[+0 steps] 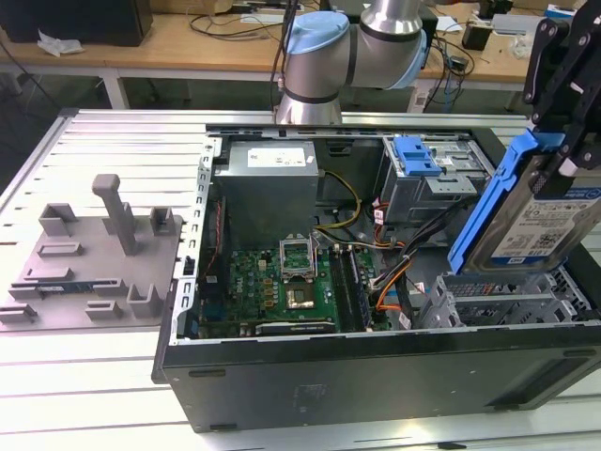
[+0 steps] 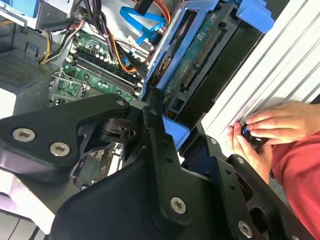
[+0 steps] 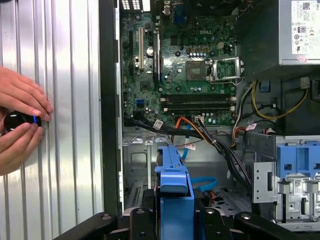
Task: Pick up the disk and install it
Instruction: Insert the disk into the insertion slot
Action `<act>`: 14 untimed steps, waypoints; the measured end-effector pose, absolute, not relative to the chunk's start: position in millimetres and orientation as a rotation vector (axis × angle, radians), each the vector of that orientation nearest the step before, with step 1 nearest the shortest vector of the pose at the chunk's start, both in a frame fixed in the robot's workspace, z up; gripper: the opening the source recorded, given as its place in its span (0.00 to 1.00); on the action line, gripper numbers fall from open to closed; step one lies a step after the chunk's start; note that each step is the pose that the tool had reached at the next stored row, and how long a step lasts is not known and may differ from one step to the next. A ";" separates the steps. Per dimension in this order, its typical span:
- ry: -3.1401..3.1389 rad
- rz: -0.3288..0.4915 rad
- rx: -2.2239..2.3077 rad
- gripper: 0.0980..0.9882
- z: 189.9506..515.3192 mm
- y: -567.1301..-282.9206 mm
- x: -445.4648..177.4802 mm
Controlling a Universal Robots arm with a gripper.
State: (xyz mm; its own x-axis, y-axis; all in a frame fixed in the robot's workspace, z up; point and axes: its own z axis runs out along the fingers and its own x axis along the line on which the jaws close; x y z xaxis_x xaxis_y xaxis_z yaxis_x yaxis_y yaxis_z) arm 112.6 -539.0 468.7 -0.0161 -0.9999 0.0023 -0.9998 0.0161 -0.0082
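Note:
The disk (image 1: pixel 537 218) is a silver drive with a white-and-blue label in a bright blue carrier bracket (image 1: pixel 490 202). It hangs tilted on edge above the empty metal drive cage (image 1: pixel 507 303) at the exterior view's right end of the open computer case (image 1: pixel 376 371). My gripper (image 1: pixel 562 162) is shut on its upper part. The blue carrier edge (image 3: pixel 173 192) stands between my black fingers (image 3: pixel 137 220) in the first wrist view, over the case floor. In the second wrist view the disk's circuit-board underside (image 2: pixel 200 55) faces the camera.
The motherboard (image 1: pixel 282 282), power supply (image 1: pixel 268 188) and loose cables (image 1: pixel 394 254) fill the case. Another blue carrier (image 1: pixel 416 155) sits in the far bay. A grey fixture (image 1: pixel 94 254) lies on the exterior view's left. A person's hands (image 3: pixel 20 120) hold a black knob beside the case.

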 end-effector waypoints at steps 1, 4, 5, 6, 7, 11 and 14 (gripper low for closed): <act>2.236 -0.012 -2.201 0.30 468.0 -539.2 112.6; 2.236 -0.012 -2.201 0.30 466.9 -539.6 112.6; 2.236 -0.012 -2.201 0.30 466.4 -539.8 112.6; 2.236 -0.012 -2.201 0.30 465.7 -540.2 112.6; 2.236 -0.012 -2.201 0.30 465.4 -540.5 112.6; 2.236 -0.012 -2.201 0.30 463.9 -541.6 112.7; 2.236 -0.012 -2.201 0.30 463.0 -542.3 112.7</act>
